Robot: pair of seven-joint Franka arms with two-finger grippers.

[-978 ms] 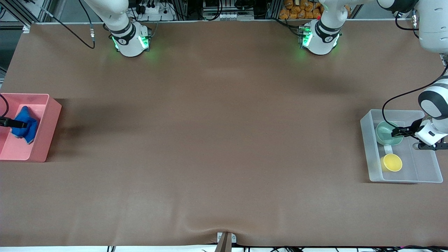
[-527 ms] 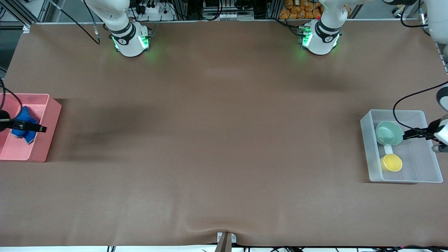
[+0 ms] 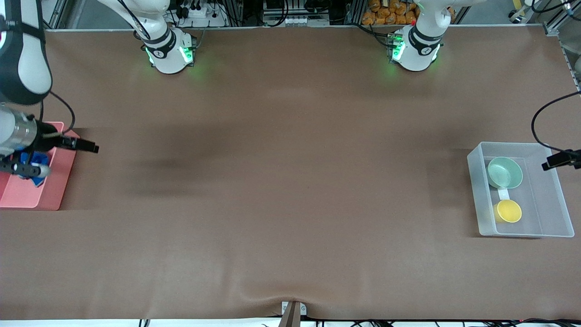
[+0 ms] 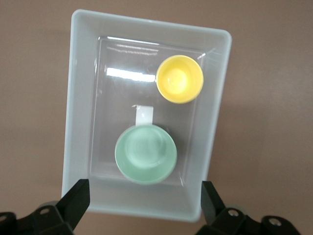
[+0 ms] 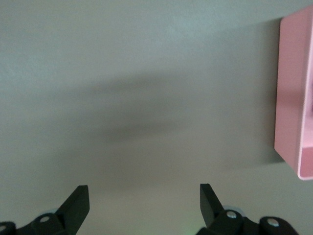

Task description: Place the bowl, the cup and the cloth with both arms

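The mint-green bowl (image 3: 504, 172) and the yellow cup (image 3: 509, 210) stand upright in the clear bin (image 3: 474, 195) at the left arm's end of the table, the cup nearer the front camera. In the left wrist view the bowl (image 4: 145, 153) and cup (image 4: 179, 79) show from above. My left gripper (image 3: 556, 160) (image 4: 144, 200) is open and empty, high over the bin's edge. The blue cloth (image 3: 41, 160) lies in the pink bin (image 3: 27, 200), partly hidden by the right wrist. My right gripper (image 3: 88, 146) (image 5: 144, 198) is open and empty over bare table beside the pink bin (image 5: 296, 98).
The brown table mat (image 3: 290, 181) spans the space between the two bins. Both arm bases (image 3: 170, 52) (image 3: 415, 50) stand along the table's edge farthest from the front camera. A small clamp (image 3: 292, 311) sits at the nearest edge.
The right gripper rose and moved off the pink bin toward the table's middle. The left gripper let go of the bowl's rim and lifted toward the bin's outer edge.
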